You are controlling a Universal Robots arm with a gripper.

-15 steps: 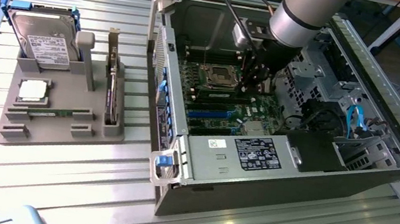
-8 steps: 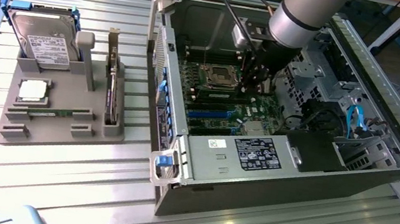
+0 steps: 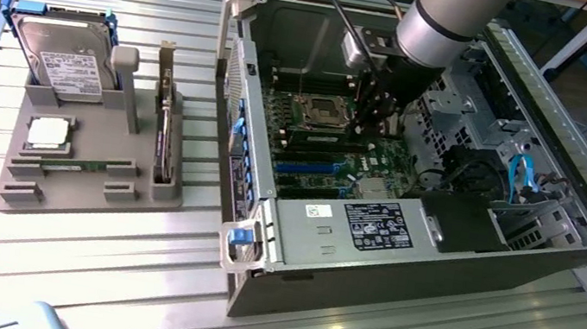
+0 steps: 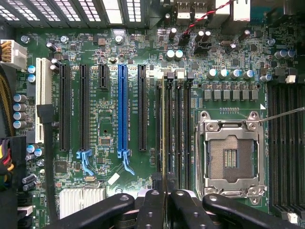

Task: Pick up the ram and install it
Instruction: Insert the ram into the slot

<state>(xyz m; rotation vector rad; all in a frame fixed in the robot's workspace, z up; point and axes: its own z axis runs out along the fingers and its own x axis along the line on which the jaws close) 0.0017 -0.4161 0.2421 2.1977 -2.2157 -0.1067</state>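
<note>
Pick-up looks done and seating seemingly unfinished: inside the computer case (image 3: 394,276), at 3 o'clock from the parts tray (image 3: 100,136) in the exterior view, the jaws grip the ram (image 4: 164,138) edge-on over the memory slots (image 4: 177,133) beside the empty processor socket (image 4: 231,157), not visibly clicked home.

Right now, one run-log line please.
end effector: shut on ram | ram: edge-on at memory slots beside CPU socket | site: inside case

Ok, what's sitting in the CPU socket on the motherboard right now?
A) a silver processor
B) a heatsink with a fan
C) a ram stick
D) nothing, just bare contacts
D: the wrist view shows bare contacts inside the metal frame of the CPU socket, and a silver processor lies on the grey tray.
</note>
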